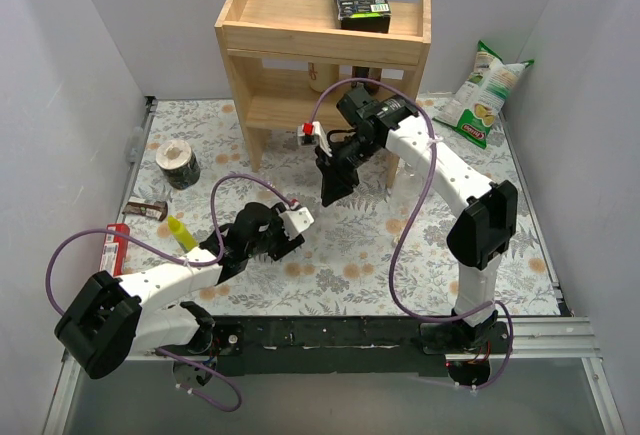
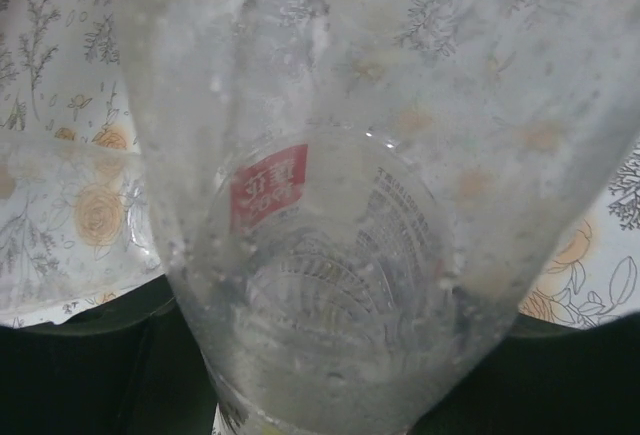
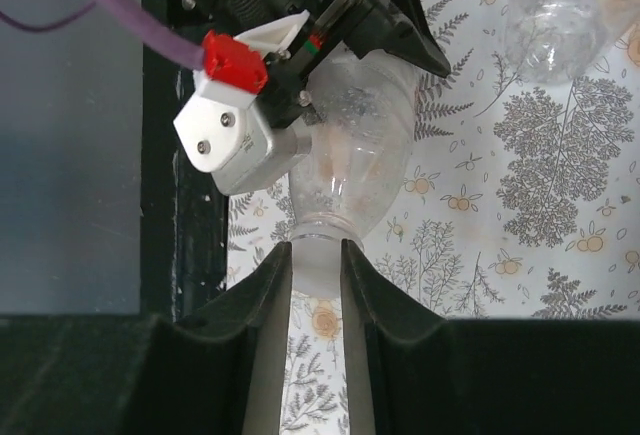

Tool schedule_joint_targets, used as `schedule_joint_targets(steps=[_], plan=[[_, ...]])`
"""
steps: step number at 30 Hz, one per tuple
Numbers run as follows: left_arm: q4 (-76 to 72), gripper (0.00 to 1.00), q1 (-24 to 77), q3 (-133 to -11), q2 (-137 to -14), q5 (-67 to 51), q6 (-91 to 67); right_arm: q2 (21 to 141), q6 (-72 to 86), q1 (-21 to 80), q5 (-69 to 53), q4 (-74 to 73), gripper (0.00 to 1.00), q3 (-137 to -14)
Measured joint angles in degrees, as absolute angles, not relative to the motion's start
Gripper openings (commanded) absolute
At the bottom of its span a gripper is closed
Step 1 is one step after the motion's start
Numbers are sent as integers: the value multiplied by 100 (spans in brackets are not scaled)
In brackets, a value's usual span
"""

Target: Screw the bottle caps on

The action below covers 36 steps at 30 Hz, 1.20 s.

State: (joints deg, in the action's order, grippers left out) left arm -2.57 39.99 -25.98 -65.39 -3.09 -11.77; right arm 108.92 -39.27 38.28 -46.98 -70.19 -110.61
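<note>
Clear plastic bottle (image 3: pixel 350 145) is standing on the table, the left gripper (image 1: pixel 292 223) clamping its body; the right gripper (image 3: pixel 318 265) is pinching what looks like a pale cap (image 3: pixel 318 243) on its neck; tightening seems unfinished; a second bottle (image 3: pixel 570 15) is waiting nearby.

Plain pale walls (image 1: pixel 70 55) enclose the scene behind the right gripper (image 1: pixel 330 195) and to both sides of it, under even, diffuse light that casts only soft shadows. An open shelf unit (image 1: pixel 290 17) of light wood stands against the back wall, just behind that gripper. Beneath the gripper spreads a table covering (image 1: pixel 520 245) printed with grey foliage and orange blossoms.
</note>
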Motion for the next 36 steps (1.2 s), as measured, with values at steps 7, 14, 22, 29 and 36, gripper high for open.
schedule_joint_targets(steps=[7, 14, 22, 29, 36], plan=[[-622, 0, 3953, -2593, -6407, -602, -1590, 10947, -2751, 3437, -4930, -6534, 71, -11721], [-779, 0, 3885, -2569, -5933, -1761, -2532, 9668, -2263, 2773, -5518, -4915, 76, -10372], [-956, 0, 3865, -2576, -6016, -2755, -3293, 9207, -1914, 3109, -6178, -3854, 76, -9384], [-1076, 0, 3835, -2641, -6108, -3074, -3533, 9207, -1621, 3378, -6329, -3367, 72, -9006], [-1118, 0, 3813, -2696, -6152, -3129, -3695, 9172, -1339, 3389, -6410, -3039, 37, -8836]])
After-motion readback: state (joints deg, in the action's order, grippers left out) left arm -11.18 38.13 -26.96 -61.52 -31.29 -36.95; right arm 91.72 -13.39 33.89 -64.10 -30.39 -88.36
